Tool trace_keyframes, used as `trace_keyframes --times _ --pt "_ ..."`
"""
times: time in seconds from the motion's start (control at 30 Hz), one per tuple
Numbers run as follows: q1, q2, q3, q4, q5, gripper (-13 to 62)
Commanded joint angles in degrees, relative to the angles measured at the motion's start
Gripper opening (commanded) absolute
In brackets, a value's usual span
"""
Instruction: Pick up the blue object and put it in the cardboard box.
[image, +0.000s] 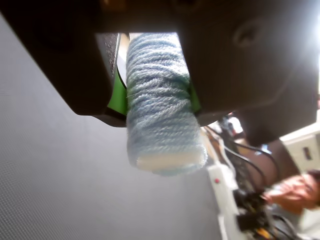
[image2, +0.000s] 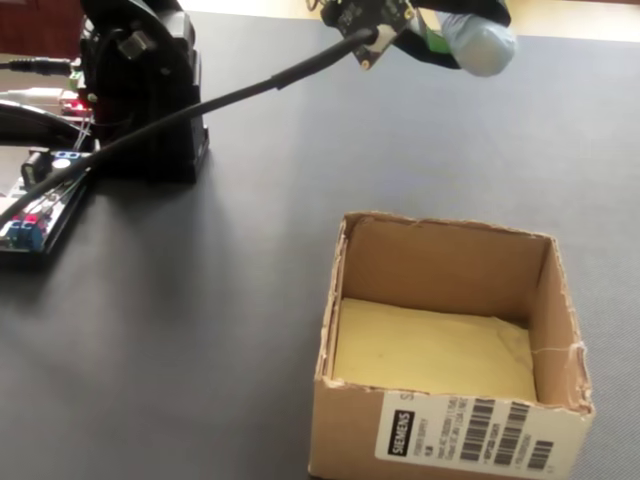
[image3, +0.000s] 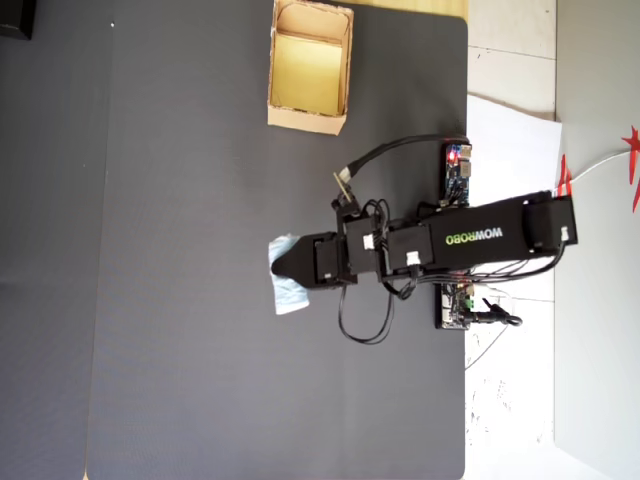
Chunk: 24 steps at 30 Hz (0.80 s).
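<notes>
A dark grey mat (image3: 200, 350) covers the table, with pale floor beyond its edge in the overhead view. The gripper (image: 157, 95) clamps the blue yarn roll (image: 161, 105) between green-padded jaws, lifted above the mat — well apart from the open cardboard box (image3: 309, 115). Only the fixed view shows the box's barcode label (image2: 470, 433); the wrist view alone shows a person's face (image: 295, 192) in the background.

I see my dark grey counter (image2: 250, 260) carrying the open cardboard box (image2: 440, 445) and the arm's black base (image2: 140, 90).
</notes>
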Motion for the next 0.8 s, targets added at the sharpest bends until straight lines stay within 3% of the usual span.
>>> trace_keyframes --times 0.0,0.23,0.77 --pt "2.11 3.34 -1.32 -6.15 -2.46 1.3" --pt "9.67 7.03 -0.09 -5.80 -6.15 1.3" --pt "39.11 6.42 -4.22 -1.23 -10.63 1.3"
